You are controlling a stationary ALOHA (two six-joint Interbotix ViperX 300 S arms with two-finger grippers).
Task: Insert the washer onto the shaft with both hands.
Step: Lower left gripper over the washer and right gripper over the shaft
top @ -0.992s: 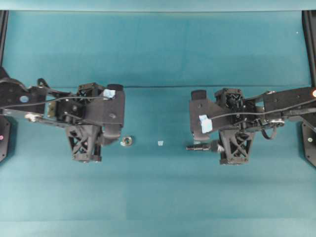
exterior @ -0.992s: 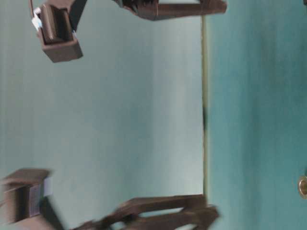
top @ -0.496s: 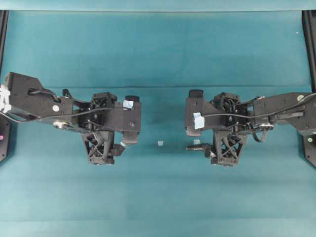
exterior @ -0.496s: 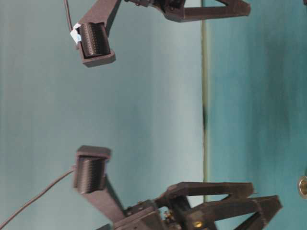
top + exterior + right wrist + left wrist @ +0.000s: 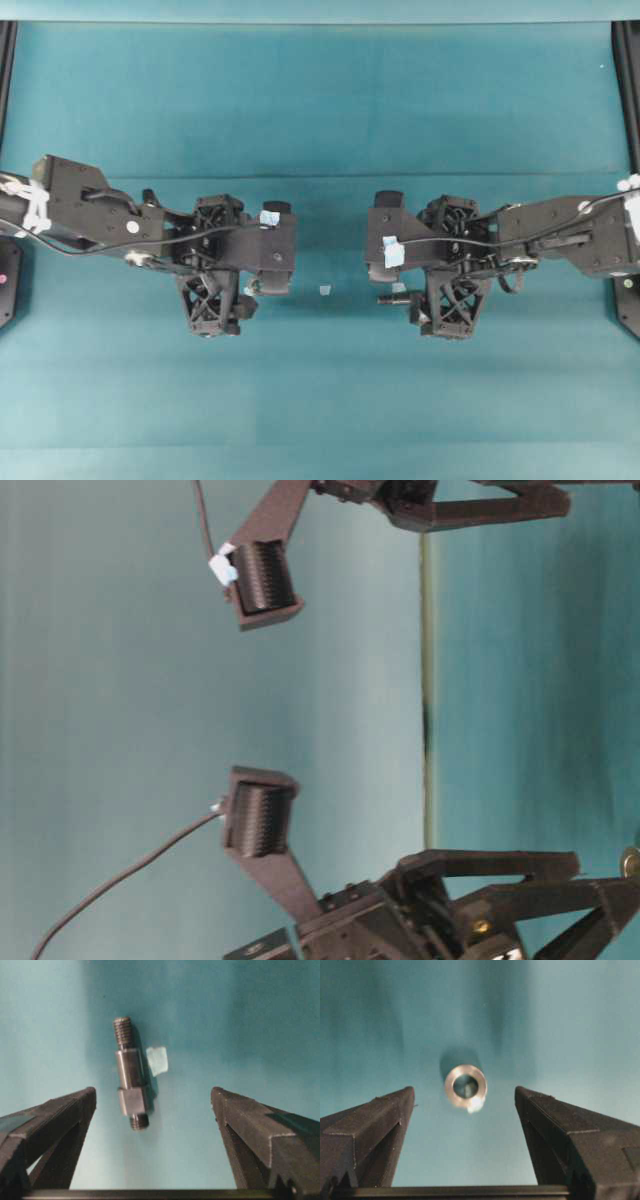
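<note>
left wrist view: the washer (image 5: pixel 465 1085) was seen flat on the mat, centred between the wide-spread, empty fingers of the left gripper (image 5: pixel 465 1105), apparently lined up for a pick. likewise the shaft (image 5: pixel 131 1073) was framed by the wide-open, empty right gripper (image 5: pixel 152 1105).

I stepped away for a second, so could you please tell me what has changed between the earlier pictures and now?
Both arms reached inward toward the middle. The left pincer now hangs open over the washer, partly hiding it in the overhead view; the right pincer has opened wider and hangs over the shaft. Nothing was grasped. Washer, shaft and the tape scrap on the table stayed put.
</note>
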